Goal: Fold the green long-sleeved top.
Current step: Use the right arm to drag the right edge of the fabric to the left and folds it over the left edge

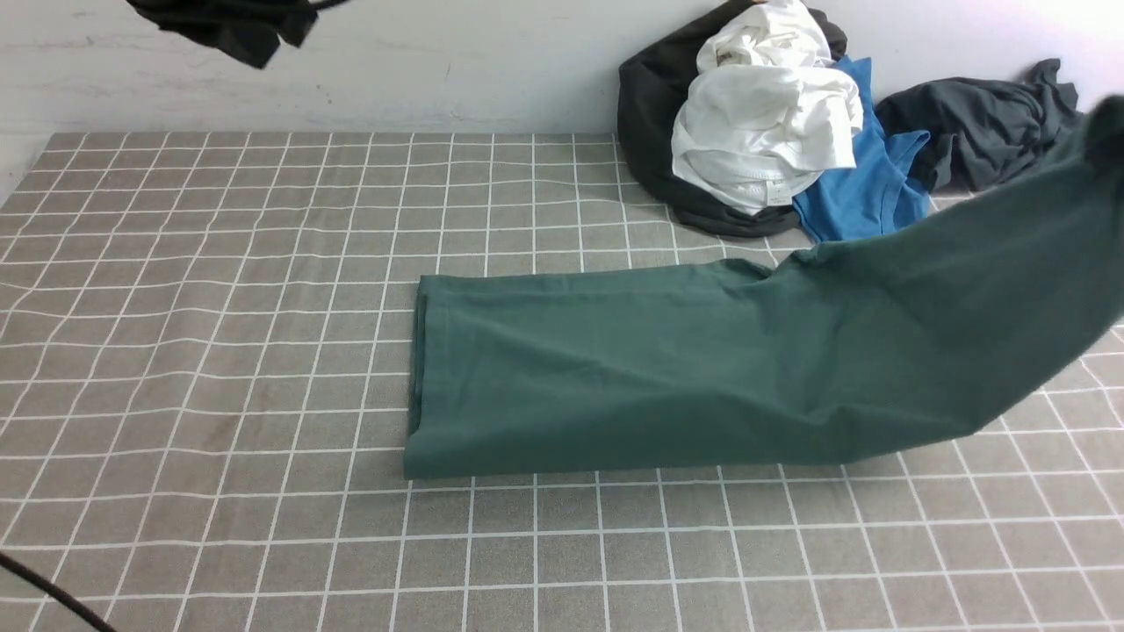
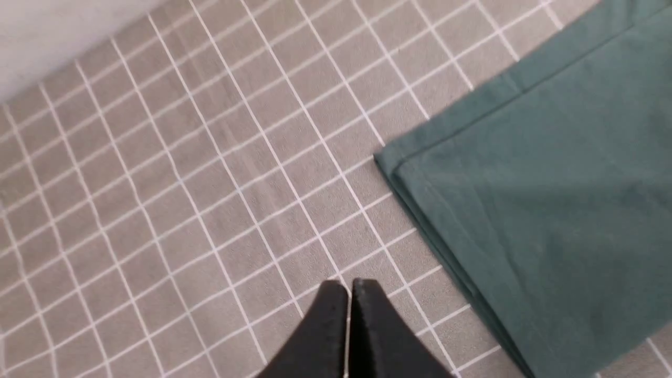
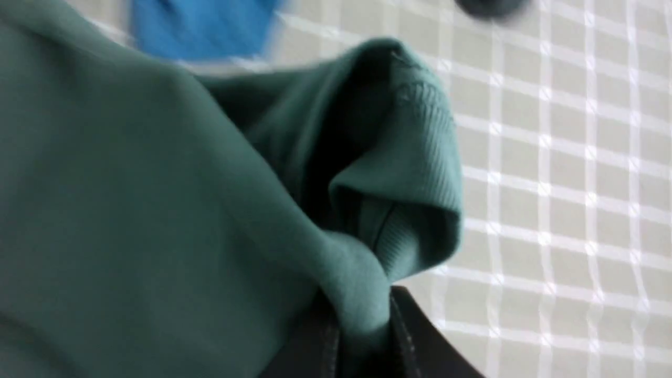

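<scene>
The green long-sleeved top (image 1: 667, 369) lies folded into a long band across the checked tablecloth. Its left end rests flat, and its right end rises off the table toward the frame's right edge. In the right wrist view my right gripper (image 3: 359, 320) is shut on a bunched fold of the top (image 3: 157, 184), with a ribbed edge (image 3: 425, 147) curling just beyond the fingers. In the left wrist view my left gripper (image 2: 349, 286) is shut and holds nothing. It hangs over bare tablecloth, a short way from the top's (image 2: 551, 210) flat left corner.
A pile of clothes sits at the back right: a white garment (image 1: 764, 114), a bright blue shirt (image 1: 865, 189) and dark charcoal garments (image 1: 983, 127). A dark shape (image 1: 228, 26) hangs at the top left edge. The wall runs along the table's far side.
</scene>
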Controlling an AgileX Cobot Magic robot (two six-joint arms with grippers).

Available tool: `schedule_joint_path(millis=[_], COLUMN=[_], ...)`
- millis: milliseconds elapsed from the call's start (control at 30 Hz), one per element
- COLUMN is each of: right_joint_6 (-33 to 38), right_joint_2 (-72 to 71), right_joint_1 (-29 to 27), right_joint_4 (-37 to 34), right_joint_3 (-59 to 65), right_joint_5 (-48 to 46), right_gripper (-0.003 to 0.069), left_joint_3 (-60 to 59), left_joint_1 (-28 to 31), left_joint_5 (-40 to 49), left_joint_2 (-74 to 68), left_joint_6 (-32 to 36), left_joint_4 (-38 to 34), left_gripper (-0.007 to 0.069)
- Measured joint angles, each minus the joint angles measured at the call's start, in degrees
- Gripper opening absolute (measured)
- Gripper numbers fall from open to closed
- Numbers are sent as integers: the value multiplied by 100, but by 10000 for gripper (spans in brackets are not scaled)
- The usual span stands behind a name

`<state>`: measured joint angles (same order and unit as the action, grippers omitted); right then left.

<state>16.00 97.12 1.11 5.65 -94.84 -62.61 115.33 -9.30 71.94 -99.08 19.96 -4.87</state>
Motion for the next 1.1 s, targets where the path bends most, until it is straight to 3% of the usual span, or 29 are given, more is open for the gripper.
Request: schedule_joint_path(millis=[67,233,433,667,800,967,1100], right_joint_6=[84,189,33,-425,-478,-479,-741], right_joint_2=[35,805,2322,3696,4045,3987,3828], right_joint_1=[361,1969,3256,3856,3881,3826,3718], right_joint_4=[-273,-1322,-1782,-1849,-2091,-1951,-1379], right_joint_3=[-278,-1276,-2154,-3182,-3808,-4520,-4644], right_joint_5=[-103,-336,-98,165,-103,-781,-880], right_gripper=[65,65,65,78,231,487,563], left_joint_3=[0,0,0,-234,-868,-1264,-1290], left_joint_1=[0,0,0,0,0,0,0], left_joint_5=[1,22,45,68,126,142,142], left_joint_2=[158,753,1356,1828,2091,2141,2148], left_joint_6=[0,-5,-5,-5,-5,-5,-5], left_joint_4=[-10,-12,-12,-12,-12,-2,-2], left_gripper=[-8,-8,-8,-8,-8,-8,-8])
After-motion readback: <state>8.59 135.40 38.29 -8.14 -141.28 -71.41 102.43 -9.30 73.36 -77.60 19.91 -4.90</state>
